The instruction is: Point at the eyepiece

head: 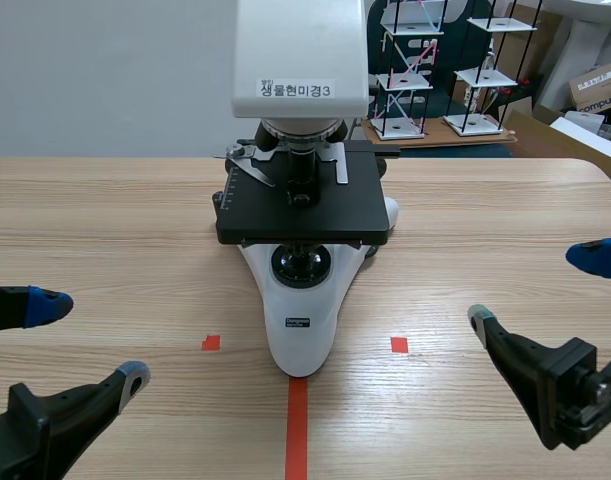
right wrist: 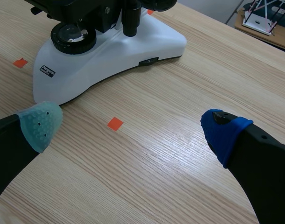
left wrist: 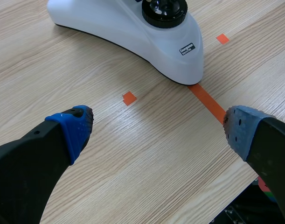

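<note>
Microscope (head: 301,330) between arms, left pincer (head: 92,340) low, agape, right pincer (head: 537,288) likewise

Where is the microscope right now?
In the scene view the microscope stands mid-table, its white base meeting the far end of the orange tape line, ahead of and between the left end effector and right end effector.

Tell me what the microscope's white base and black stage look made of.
White microscope base: smooth glossy surface with soft highlights, likely painted metal or moulded plastic; cannot tell which. Flat black stage: matte, even finish, probably coated metal.
</note>
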### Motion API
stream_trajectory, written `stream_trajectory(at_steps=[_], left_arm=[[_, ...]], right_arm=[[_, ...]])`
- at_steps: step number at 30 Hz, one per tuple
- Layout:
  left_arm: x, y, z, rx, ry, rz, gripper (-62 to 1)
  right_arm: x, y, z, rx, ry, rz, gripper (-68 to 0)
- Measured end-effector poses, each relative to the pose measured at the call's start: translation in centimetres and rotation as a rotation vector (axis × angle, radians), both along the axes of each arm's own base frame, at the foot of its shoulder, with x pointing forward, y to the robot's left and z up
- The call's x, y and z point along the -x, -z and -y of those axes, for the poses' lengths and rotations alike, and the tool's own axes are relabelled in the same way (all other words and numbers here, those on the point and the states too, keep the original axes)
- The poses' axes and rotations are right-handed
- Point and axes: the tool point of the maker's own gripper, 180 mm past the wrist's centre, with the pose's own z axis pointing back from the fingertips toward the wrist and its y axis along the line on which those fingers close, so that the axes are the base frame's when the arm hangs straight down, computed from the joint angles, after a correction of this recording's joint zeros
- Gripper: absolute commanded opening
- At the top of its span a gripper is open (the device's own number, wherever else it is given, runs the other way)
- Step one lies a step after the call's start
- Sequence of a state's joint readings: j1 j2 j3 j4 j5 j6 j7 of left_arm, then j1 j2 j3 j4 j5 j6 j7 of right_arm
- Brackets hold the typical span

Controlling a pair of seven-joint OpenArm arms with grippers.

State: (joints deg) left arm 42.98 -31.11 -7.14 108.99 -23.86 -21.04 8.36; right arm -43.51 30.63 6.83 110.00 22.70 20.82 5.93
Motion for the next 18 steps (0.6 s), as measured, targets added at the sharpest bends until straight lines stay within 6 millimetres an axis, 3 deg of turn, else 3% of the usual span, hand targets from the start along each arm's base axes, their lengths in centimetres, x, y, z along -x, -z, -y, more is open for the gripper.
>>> stream_trajectory(at_steps=[18], left_arm=[[0.0,0.0,0.0,0.0,0.0,0.0,-1.9]], right_arm=[[-0.12,-0.55,-0.16,-0.017,-0.004,0.028,0.4]])
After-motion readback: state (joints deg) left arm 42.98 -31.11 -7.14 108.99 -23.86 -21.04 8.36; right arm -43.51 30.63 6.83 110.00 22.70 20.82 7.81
